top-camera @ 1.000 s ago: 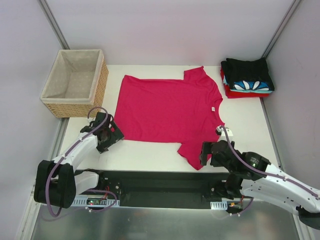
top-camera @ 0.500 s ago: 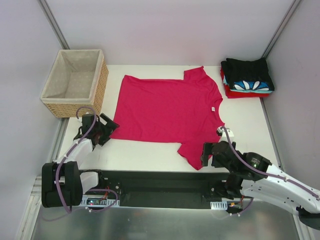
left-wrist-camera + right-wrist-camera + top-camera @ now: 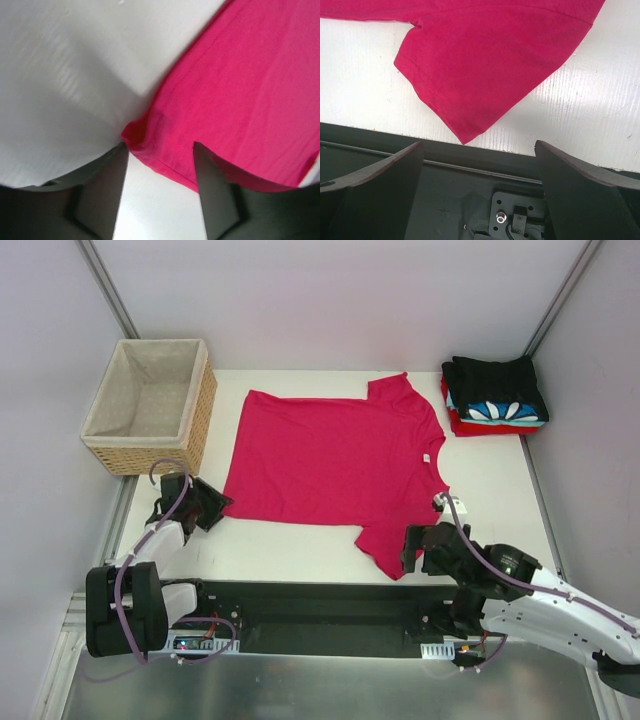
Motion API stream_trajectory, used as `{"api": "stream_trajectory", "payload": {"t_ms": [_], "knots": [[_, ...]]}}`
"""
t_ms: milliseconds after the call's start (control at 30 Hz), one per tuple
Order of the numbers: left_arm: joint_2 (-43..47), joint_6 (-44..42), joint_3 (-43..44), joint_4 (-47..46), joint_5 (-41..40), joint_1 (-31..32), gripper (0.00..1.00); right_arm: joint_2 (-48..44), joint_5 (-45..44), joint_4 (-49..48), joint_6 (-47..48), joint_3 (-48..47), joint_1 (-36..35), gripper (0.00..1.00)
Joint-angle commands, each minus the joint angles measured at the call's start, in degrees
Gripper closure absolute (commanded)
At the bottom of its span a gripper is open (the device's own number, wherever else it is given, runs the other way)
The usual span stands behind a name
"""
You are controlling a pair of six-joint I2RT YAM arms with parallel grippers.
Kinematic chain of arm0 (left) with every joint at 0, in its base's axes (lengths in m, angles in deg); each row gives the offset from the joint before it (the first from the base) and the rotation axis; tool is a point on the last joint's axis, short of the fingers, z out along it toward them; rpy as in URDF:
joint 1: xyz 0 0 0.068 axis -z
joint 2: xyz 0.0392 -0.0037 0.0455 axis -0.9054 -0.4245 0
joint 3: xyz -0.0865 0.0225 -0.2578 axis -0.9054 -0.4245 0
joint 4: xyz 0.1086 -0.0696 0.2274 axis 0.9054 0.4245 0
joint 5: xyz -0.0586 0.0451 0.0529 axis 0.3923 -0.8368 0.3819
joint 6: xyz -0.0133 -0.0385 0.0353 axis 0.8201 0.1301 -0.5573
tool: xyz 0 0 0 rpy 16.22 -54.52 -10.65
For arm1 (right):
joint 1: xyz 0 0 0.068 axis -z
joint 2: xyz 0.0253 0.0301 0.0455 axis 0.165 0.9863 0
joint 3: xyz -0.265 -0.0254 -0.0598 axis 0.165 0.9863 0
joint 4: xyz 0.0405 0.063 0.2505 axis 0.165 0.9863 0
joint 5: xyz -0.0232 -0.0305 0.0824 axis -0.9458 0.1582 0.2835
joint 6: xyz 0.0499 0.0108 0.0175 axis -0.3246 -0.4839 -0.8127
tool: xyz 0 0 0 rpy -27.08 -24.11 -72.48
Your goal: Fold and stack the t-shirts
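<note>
Now L fingers narrowed round pink tee corner (not pinched yet), R fingers spread wide.

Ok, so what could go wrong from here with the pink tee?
The left end effector straddles only a bunched hem corner of the tee, so closing may catch too little cloth and slip. The near sleeve ends at the edge of the table, with the open right end effector short of it; a low approach might strike that edge.

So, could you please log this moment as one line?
left claw: half closed, straddling crimson tee hem corner | right claw: open, at near sleeve | tee flat, unfolded | folded stack: far right corner
</note>
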Motion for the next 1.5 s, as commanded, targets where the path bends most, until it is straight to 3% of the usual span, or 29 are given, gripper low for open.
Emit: {"api": "stream_trajectory", "payload": {"t_ms": [0, 33, 67, 400, 767, 1467], "knots": [[1.5, -0.9, -3.0, 9.6, -1.1, -1.4, 0.63, 0.7, -0.7, 0.3, -1.5, -0.4, -0.5, 0.04], [1.8, -1.0, -2.9, 10.3, -1.0, -1.5, 0.78, 0.9, -0.7, 0.3, -1.4, -0.4, -0.6, 0.03], [2.0, -1.2, -2.9, 10.5, -1.1, -1.6, 0.84, 1.1, -0.7, 0.2, -1.3, -0.5, -0.6, 0.03], [1.5, -2.0, -0.9, 11.2, -1.9, -1.9, 0.98, 2.6, 0.1, -0.4, -2.9, 1.0, -1.5, 0.04], [2.8, -2.6, -0.9, 10.8, -2.0, -2.6, 1.00, -3.3, 8.6, -13.0, -8.2, 12.9, -1.6, 0.04], [3.8, -2.7, -1.5, 10.5, -1.1, -2.9, 1.00, 3.5, 9.7, -19.7, -14.2, 18.7, -2.7, 0.32]]}}
